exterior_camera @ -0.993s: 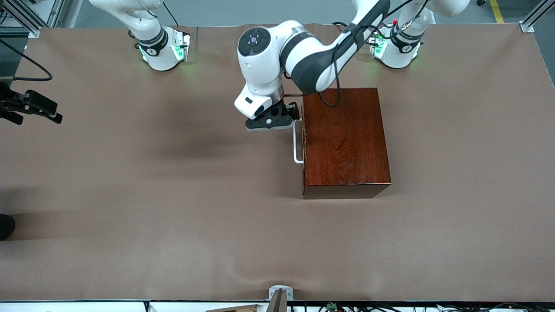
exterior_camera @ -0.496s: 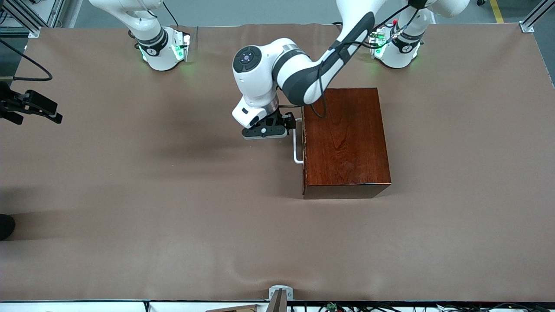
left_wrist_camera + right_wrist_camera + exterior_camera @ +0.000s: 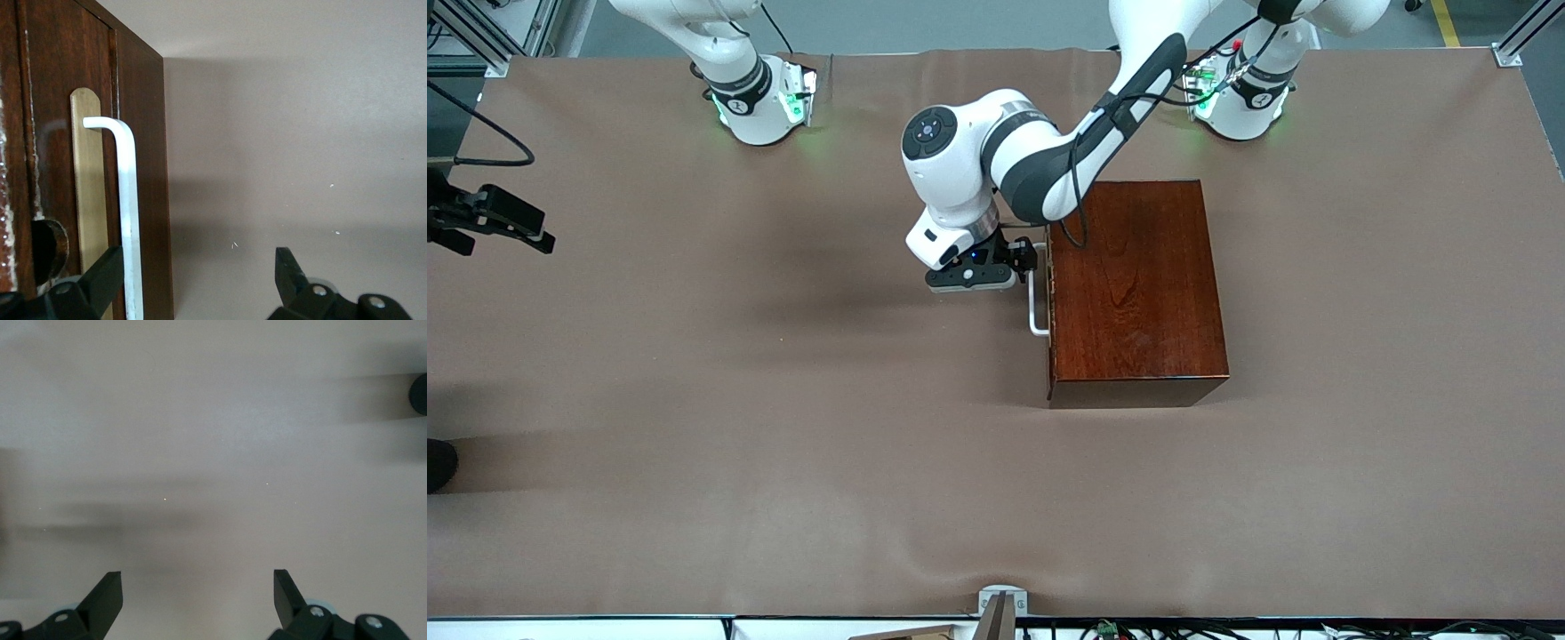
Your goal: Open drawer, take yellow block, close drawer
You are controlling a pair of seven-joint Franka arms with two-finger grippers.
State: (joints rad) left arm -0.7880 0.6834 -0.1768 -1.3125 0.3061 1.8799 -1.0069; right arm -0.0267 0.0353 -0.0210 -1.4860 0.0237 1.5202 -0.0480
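- drawer (image 3: 1048,302) shut in its wooden box (image 3: 1134,289), no readable labels
- left gripper (image 3: 197,280) spread wide at the white handle (image 3: 128,213)
- right gripper (image 3: 198,600) waits open over bare table (image 3: 694,400)
- yellow block — can't see it

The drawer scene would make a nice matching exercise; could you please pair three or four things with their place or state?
Things:
1. drawer
2. white handle
3. left gripper
4. right gripper

States:
A. open over bare table, its arm waiting
B. shut in the wooden box
C. open, one finger beside the white handle
D. fixed on the drawer's front

Pairs: 1-B, 2-D, 3-C, 4-A
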